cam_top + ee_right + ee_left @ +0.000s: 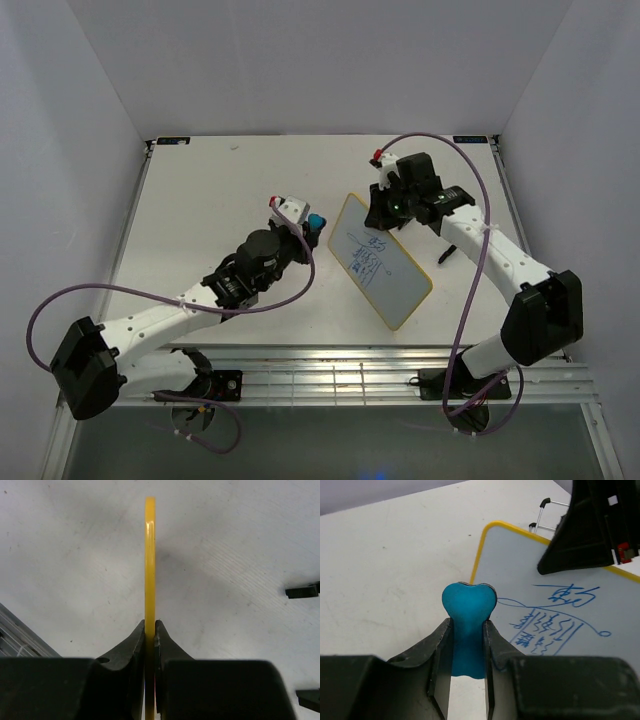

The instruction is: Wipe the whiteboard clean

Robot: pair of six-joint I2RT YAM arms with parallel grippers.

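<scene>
Whiteboard [388, 262] sits right of the table's [200, 200] middle, running slantwise from the far centre toward the near right. We see blue writing [366, 256] across the middle of its white face. The near end is bare.

The right gripper [384, 212] is clamped on the board's far edge. In the right wrist view the yellow frame [150, 555] shows edge-on, pinched between the 2 fingers [131, 645] with no gap either side. We cannot tell whether the board's near end rests on the table or hangs just above it.

The left gripper [310, 228] is closed on a teal eraser [316, 221]. In the left wrist view its 2 fingers [440, 650] press the eraser's [469, 600] narrow waist, and the rounded lobed end sticks out past the tips toward the board. From above, the eraser lies just beside the board's left edge, near the far corner, with a thin strip of table between them. It is not touching the writing.

In the left wrist view the blue marks [567, 596] read as a scrawl above a block of smaller strokes, with a looping line [592, 625] between them. The right arm's dark body [590, 530] hangs over the board's [515, 560] far side.
</scene>
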